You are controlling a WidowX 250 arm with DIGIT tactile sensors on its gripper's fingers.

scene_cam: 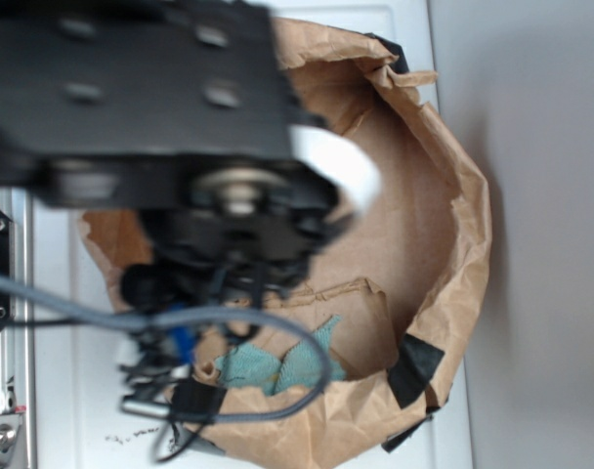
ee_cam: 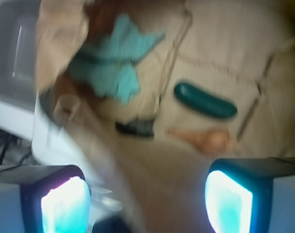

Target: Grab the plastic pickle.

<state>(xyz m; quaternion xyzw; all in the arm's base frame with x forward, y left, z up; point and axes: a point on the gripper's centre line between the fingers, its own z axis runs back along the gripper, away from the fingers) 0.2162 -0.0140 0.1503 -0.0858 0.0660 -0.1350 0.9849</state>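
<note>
In the wrist view the plastic pickle (ee_cam: 204,99), dark green and glossy, lies on the brown paper floor of the bag. An orange-brown seashell (ee_cam: 208,139) lies just below it, and a teal cloth (ee_cam: 112,68) sits to the left. My gripper (ee_cam: 146,199) is open; its two pads glow at the bottom corners, wide apart, with nothing between them but blurred paper. The pickle lies above and right of the gap. In the exterior view the arm (scene_cam: 180,127) covers the bag's inside, so the pickle is hidden there; only the cloth (scene_cam: 277,366) shows.
The torn brown paper bag (scene_cam: 453,225) walls the objects in, with black tape patches (scene_cam: 414,366) on its rim. A small black piece (ee_cam: 135,128) lies on the paper beside the shell. Grey cables (scene_cam: 229,322) hang from the arm over the bag's near rim.
</note>
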